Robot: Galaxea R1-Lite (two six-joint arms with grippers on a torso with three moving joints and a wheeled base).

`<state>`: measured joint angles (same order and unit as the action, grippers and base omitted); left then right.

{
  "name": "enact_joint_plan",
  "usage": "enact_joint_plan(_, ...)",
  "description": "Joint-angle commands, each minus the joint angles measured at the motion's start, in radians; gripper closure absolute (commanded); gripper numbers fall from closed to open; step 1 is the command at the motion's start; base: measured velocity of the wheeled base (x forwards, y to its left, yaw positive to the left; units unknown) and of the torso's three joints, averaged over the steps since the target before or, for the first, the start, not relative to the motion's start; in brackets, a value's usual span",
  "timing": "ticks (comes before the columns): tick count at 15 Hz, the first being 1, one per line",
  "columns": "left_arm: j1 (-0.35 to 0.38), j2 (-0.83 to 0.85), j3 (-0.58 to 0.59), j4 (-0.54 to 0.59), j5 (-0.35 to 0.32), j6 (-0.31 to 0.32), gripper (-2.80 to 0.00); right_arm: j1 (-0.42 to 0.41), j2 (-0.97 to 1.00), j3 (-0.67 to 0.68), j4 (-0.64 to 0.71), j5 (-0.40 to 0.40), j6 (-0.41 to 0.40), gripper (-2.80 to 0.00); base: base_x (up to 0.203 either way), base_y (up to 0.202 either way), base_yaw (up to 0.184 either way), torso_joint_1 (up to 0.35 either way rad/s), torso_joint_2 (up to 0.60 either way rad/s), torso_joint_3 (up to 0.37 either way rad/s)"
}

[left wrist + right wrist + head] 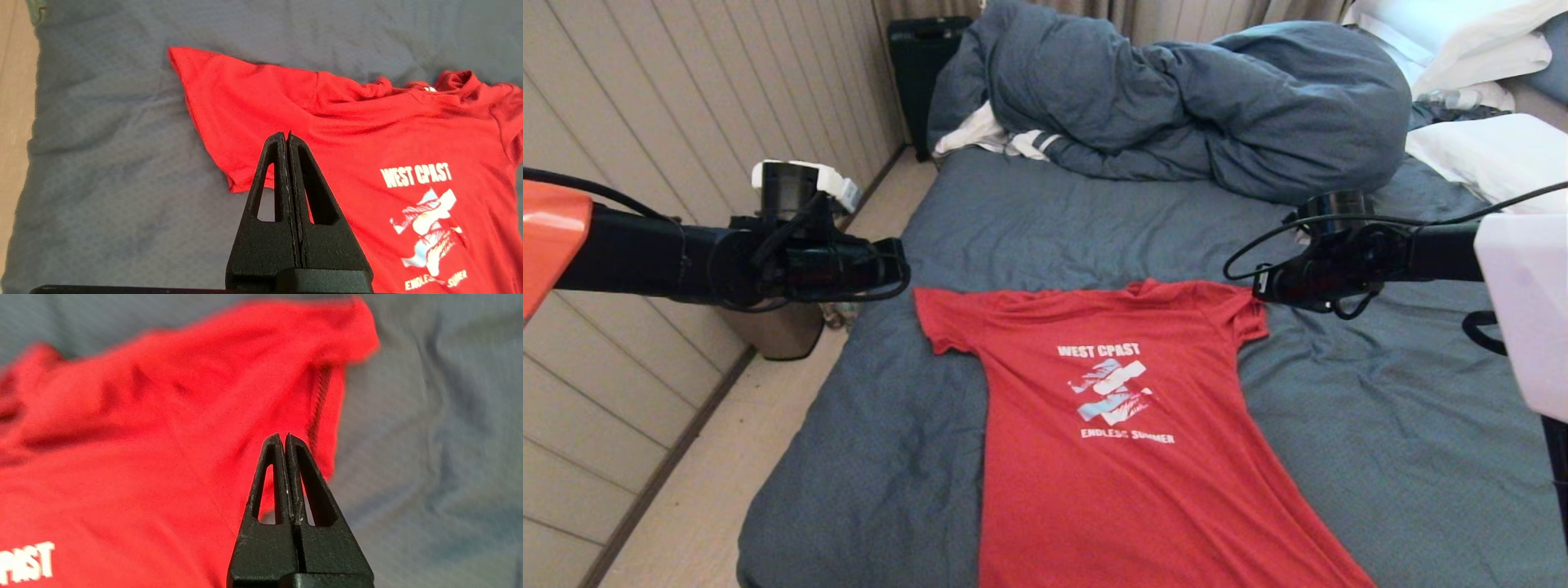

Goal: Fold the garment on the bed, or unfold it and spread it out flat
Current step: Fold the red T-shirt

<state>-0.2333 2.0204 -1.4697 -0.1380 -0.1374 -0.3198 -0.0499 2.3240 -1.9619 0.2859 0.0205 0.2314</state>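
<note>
The shirt lies face up and mostly flat on the bed, its collar toward the head end where the duvet is bunched, its hem running off toward the foot edge. Its long axis runs head to foot, the two sleeves pointing at the bed's side edges.

The left gripper hangs above the shirt's left sleeve, near the left edge of the bed, jaws pressed fully together and holding nothing. The right gripper hangs over the other sleeve (which is creased and partly tucked under at the shoulder), jaws likewise pressed together and empty.

Each sleeve lies below and just ahead of its own arm's fingertips, so each arm is the nearer one for its side. With the body already spread, the shirt looks ready for folding. The likely next step is to open both sets of jaws and come down on the shoulders, or first smooth the right sleeve.
</note>
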Motion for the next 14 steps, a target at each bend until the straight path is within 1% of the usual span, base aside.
enact_joint_plan(1, 0.000, 0.003, 0.000, -0.002, -0.002, -0.002, 0.00, -0.013, 0.010, 0.000, 0.007, 0.006, 0.002, 0.00, 0.000, 0.000, 0.000, 0.000, 0.00, 0.000)
enact_joint_plan(2, 0.000, 0.006, 0.000, -0.002, -0.002, -0.002, 0.00, -0.015, 0.017, 0.002, 0.012, 0.013, 0.002, -2.80, 0.000, 0.000, 0.000, 0.000, 0.00, 0.000)
enact_joint_plan(6, 0.000, 0.024, -0.007, -0.003, -0.005, -0.002, 0.00, -0.011, 0.053, 0.003, 0.029, 0.017, 0.004, -2.80, 0.000, 0.000, 0.000, 0.000, 0.00, 0.000)
enact_joint_plan(14, 0.000, 0.041, -0.014, -0.005, -0.007, -0.004, 0.00, -0.009, 0.118, 0.001, -0.031, 0.013, 0.008, -2.80, 0.000, 0.000, 0.000, 0.000, 0.00, 0.000)
